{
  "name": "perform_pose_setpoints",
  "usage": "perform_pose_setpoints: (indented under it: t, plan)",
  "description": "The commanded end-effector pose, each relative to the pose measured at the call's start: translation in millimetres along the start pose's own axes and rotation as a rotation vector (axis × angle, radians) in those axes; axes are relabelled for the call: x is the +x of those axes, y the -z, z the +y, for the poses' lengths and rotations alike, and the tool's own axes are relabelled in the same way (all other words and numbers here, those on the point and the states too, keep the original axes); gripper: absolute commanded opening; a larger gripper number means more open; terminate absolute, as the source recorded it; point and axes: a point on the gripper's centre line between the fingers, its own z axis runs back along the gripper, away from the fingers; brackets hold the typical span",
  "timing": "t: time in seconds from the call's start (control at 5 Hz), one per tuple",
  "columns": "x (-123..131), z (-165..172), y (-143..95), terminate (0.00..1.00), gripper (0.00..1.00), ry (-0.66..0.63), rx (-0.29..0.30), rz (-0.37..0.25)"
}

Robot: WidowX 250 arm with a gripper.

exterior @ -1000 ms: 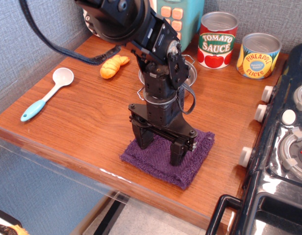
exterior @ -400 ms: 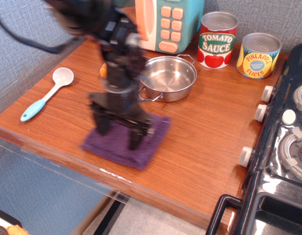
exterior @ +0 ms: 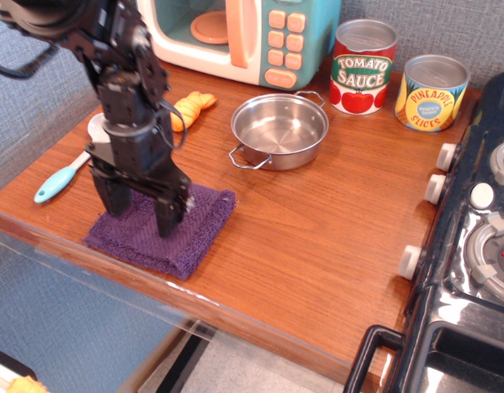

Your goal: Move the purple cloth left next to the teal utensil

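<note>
The purple cloth (exterior: 196, 228) lies flat near the table's front left edge. My gripper (exterior: 141, 214) stands upright on it, jaws spread, with both fingertips (exterior: 169, 221) pressed onto the cloth's middle. The teal utensil (exterior: 57, 183) lies just left of the cloth, close to it. Its teal handle shows, while its white bowl is mostly hidden behind my arm.
A steel pan (exterior: 280, 131) sits mid-table. A yellow toy food item (exterior: 191, 106) lies behind my arm, and a toy microwave (exterior: 244, 37) stands at the back. A tomato sauce can (exterior: 362, 67) and a pineapple can (exterior: 432, 92) stand back right. A toy stove (exterior: 481, 237) is on the right.
My gripper has moved left across the table with the purple cloth dragged under its fingertips, from in front of the pan to beside the spoon. The pan is now uncovered.
</note>
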Motion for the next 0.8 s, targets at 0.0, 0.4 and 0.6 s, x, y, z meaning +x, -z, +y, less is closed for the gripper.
perform_pose_setpoints:
  t: [0.0,0.4,0.6]
  plan:
    - [13.7,25.2,-5.3,0.00,1.00,0.041,-0.026,-0.031]
    - [23.9,16.2,-63.2,0.00,1.00,0.102,-0.087,-0.180]
    - [19.6,13.6,-95.2,0.00,1.00,0.093,-0.109,-0.223]
